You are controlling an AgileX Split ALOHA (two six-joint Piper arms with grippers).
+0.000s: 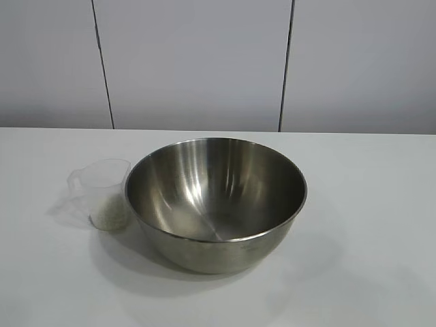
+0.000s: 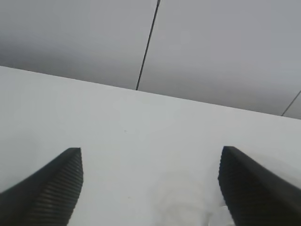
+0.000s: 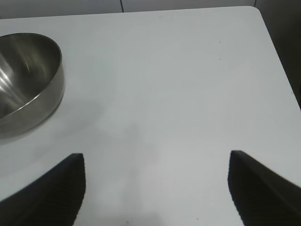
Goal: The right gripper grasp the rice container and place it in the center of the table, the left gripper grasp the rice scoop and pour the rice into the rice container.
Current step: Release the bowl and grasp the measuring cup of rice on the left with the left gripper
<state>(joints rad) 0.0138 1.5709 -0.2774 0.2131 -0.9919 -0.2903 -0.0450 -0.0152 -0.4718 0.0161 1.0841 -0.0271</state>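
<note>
Both hands stand spread and empty: the left hand low over the bench, the right hand parked beside the stainless-steel mixing bowl. That bowl sits mid-bench, with the clear measuring cup touching its side, rice inside. Closing carelessly could tip the light cup, spilling grains.

The bowl is shiny brushed steel. The scoop is clear plastic; the counter is smooth matt white.
</note>
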